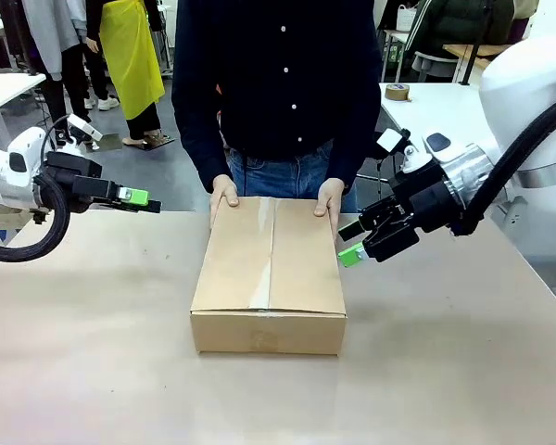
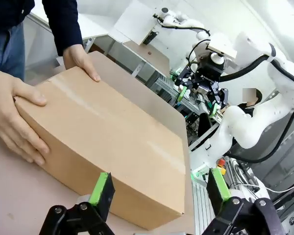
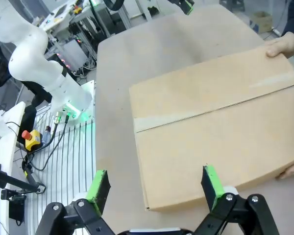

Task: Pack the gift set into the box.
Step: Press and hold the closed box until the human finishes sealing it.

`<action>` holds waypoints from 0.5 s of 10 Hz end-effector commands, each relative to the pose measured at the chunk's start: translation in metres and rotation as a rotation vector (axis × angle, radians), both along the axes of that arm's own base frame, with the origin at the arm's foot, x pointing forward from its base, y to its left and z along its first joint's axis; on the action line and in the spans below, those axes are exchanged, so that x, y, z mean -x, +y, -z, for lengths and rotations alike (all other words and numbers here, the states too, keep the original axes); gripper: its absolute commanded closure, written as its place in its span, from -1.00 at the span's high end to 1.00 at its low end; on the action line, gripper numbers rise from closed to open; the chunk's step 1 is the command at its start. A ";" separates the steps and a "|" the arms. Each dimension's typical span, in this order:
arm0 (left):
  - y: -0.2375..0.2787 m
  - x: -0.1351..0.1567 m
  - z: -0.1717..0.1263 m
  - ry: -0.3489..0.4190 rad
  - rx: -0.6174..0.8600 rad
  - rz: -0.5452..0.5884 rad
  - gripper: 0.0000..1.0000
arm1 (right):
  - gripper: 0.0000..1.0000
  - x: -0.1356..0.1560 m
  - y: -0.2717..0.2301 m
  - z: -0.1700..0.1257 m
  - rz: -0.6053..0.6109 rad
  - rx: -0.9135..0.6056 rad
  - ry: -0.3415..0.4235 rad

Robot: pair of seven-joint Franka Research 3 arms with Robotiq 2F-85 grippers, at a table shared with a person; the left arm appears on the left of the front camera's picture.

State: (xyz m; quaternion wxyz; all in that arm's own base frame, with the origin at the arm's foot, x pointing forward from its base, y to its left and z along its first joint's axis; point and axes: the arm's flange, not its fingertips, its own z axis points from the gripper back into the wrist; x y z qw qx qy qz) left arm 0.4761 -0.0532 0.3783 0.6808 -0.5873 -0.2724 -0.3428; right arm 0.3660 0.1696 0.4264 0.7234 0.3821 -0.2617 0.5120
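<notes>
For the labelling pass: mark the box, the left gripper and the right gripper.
box (image 1: 269,260): front view, middle of its closed top.
left gripper (image 1: 141,198): front view, between its green-padded fingertips.
right gripper (image 1: 351,242): front view, midway between its two fingertips.

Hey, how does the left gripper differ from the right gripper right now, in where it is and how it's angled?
The left gripper hangs well clear of the box, off to its left; the right gripper is close to the box's far right corner, beside the person's hand. The left gripper's fingers point about level towards the box; the right gripper's slope down towards it. Both are open, hold nothing and have green pads.
</notes>
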 end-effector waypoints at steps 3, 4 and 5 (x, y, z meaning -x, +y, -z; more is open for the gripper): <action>-0.090 0.015 0.007 -0.785 -0.005 -0.182 1.00 | 1.00 -0.029 0.019 0.008 -0.214 -0.115 -0.417; -0.102 0.012 0.012 -0.915 -0.060 -0.269 1.00 | 1.00 -0.041 0.024 0.019 -0.223 -0.122 -0.413; -0.115 0.008 0.023 -0.883 -0.086 -0.190 1.00 | 1.00 -0.055 0.034 0.030 -0.249 -0.146 -0.394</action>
